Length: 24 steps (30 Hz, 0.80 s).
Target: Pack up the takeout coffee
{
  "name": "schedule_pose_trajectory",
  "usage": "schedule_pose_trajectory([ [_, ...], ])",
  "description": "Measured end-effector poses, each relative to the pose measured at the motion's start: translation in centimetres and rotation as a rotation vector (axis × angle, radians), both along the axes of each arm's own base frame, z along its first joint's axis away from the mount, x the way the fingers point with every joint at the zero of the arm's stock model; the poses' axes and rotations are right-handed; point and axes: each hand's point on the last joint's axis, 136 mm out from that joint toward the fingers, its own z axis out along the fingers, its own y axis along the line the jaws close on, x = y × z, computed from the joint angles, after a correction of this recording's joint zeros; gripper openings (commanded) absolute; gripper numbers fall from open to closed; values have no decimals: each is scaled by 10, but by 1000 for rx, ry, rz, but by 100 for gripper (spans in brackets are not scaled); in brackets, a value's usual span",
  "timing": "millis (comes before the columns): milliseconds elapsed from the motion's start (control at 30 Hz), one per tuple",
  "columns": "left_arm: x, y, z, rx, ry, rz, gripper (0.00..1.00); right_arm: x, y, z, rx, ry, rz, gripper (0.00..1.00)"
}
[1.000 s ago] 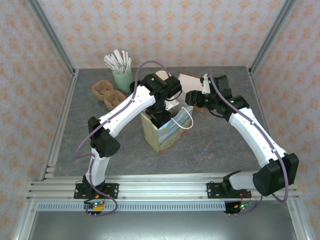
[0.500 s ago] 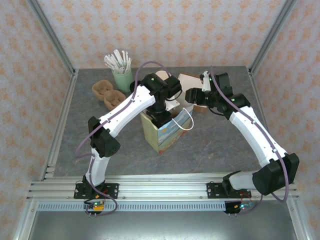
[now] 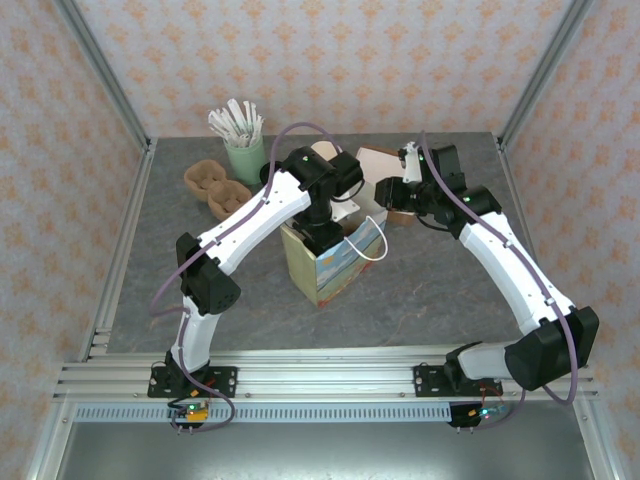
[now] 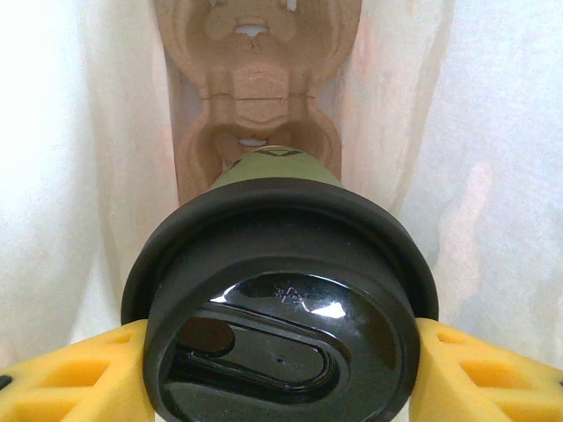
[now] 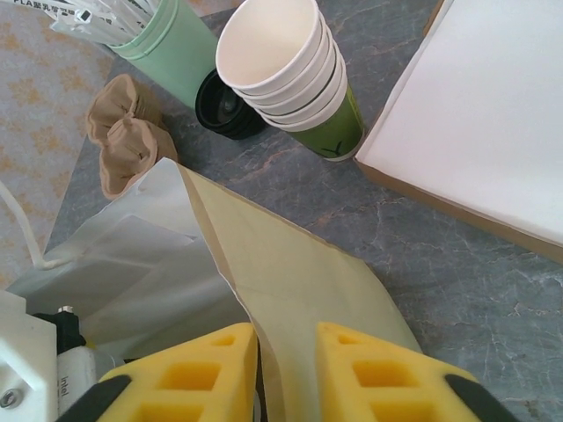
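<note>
The takeout coffee (image 4: 280, 264) is clamped at its black lid between the yellow fingers (image 4: 75, 382) of the left hand (image 4: 280, 374), which is closed as far as the lid allows. Cup and hand are sunk inside the white paper bag (image 4: 62, 176), the cup held over the nearer pocket of a pulp carrier (image 4: 255, 79) at the bottom; whether it is seated cannot be told. The bag's rim lies between the fingers of the right hand (image 5: 286, 369), still closing and drawn nearly together.

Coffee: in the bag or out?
In. Left wrist view: white bag walls rise on both sides of the takeout coffee, with the pulp carrier beneath it.
</note>
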Motion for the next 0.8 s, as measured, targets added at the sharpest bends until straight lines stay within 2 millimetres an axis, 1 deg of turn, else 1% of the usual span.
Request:
schedule_pose_trajectory([
  [100,0,0,0,0,0,0,22,-1,1,-1,-1,2,7,14],
  [400,0,0,0,0,0,0,21,0,1,-2,-3,5,10,11],
  [700,0,0,0,0,0,-4,20,4,3,-2,-12,0,19,4],
  [800,0,0,0,0,0,-8,20,4,3,-2,-13,0,19,4],
])
